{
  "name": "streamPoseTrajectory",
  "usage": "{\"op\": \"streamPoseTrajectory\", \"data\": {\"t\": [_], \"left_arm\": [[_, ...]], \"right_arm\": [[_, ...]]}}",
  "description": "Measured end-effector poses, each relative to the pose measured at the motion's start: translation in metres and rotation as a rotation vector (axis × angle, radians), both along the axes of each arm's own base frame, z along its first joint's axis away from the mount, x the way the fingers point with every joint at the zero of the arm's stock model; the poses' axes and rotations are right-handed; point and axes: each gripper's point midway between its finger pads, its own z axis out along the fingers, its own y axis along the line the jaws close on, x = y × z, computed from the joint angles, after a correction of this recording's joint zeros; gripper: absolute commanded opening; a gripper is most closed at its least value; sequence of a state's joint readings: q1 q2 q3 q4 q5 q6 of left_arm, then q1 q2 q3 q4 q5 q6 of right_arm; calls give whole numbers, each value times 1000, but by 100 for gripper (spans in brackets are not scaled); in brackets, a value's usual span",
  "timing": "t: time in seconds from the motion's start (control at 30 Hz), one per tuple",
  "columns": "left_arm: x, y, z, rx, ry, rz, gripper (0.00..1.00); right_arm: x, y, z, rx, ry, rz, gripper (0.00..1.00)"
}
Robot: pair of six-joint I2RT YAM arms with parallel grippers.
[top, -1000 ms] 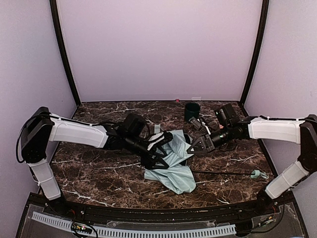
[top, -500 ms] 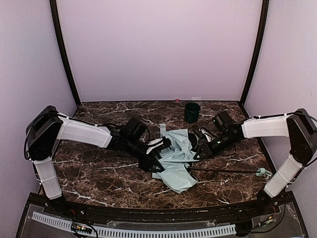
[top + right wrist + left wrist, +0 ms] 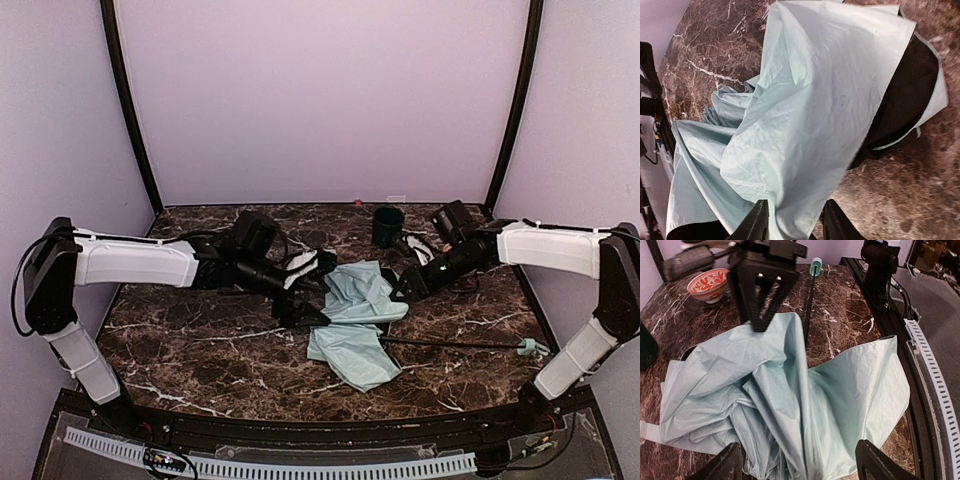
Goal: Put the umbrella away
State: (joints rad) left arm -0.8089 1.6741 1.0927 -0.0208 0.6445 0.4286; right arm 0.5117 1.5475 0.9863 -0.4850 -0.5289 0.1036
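On the table (image 3: 200,350) the umbrella (image 3: 350,325) lies crumpled in the middle, its handle (image 3: 525,349) at the front right. The left jaws are wide open by the cloth, holding nothing. The right jaws are a little open, with cloth between them. A dark cup (image 3: 388,225) stands behind.

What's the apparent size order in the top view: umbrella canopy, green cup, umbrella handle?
1. umbrella canopy, by far the largest.
2. green cup.
3. umbrella handle, slightly smaller; the cup sits farther back, so this ranking is unsure.

Robot lab cell: plain lilac walls (image 3: 330,100), dark marble tabletop (image 3: 200,350), cable track (image 3: 300,467)
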Motion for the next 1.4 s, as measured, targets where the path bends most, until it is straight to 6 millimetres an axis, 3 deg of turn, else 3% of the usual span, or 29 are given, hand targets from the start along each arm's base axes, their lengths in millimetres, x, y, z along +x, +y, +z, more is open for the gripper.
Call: {"op": "streamPoseTrajectory", "data": {"t": [0.2,0.3,0.4,0.5,0.63,0.77,0.87,0.97,1.17,1.23,1.4], "left_arm": [[-37,-17,-15,31,-123,-121,71],[-39,-17,-20,38,-142,-133,69],[-37,-19,-18,27,-158,-131,68],[-43,-23,-16,19,-172,-146,72],[-73,-35,-13,-5,-177,-236,78],[-91,-41,-12,-18,-181,-290,80],[-84,-46,-15,-18,-213,-273,79],[-67,-53,-31,6,-263,-220,79],[-51,-58,-50,41,-292,-165,78],[-55,-60,-45,16,-278,-190,66],[-57,-66,-34,-12,-249,-196,2]], "right_arm": [[1,6,52,-63,-236,20,40],[-14,23,72,-46,-329,81,40],[-30,47,77,13,-366,164,38],[-37,67,61,54,-335,228,35],[-25,78,11,42,-225,242,32],[-5,75,-38,41,-102,195,30],[1,78,-57,71,-52,195,27],[-2,86,-68,111,-13,219,26],[-9,96,-70,198,11,265,25],[-10,98,-72,216,20,275,24],[-12,101,-75,249,38,295,22]]}}
